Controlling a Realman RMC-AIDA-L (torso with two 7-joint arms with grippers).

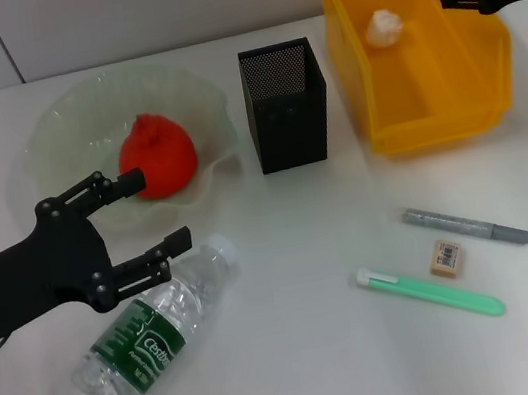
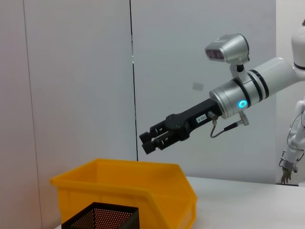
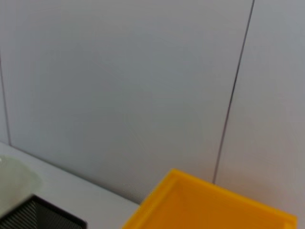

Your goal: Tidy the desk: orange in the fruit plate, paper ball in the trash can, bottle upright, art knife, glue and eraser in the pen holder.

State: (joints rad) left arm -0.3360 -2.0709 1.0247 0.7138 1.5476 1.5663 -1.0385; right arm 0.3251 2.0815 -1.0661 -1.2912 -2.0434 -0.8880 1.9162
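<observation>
now one orange (image 1: 157, 156), one bottle (image 1: 150, 334), one eraser (image 1: 446, 257)

The orange (image 1: 157, 156) is vivid red-orange against the translucent pale-green fruit plate (image 1: 50, 132). The trash can (image 1: 484, 59) is bright yellow, with the white paper ball (image 1: 384, 27) inside it. The pen holder (image 1: 287, 104) is black mesh. The bottle (image 1: 150, 336) is clear with a dark green label lettered in white. The eraser (image 1: 446, 257) is beige-tan with a printed top. A mint-green tool (image 1: 430, 292) and a speckled grey pen (image 1: 465, 226) lie on the white surface (image 1: 304, 373). Both grippers are black.
</observation>
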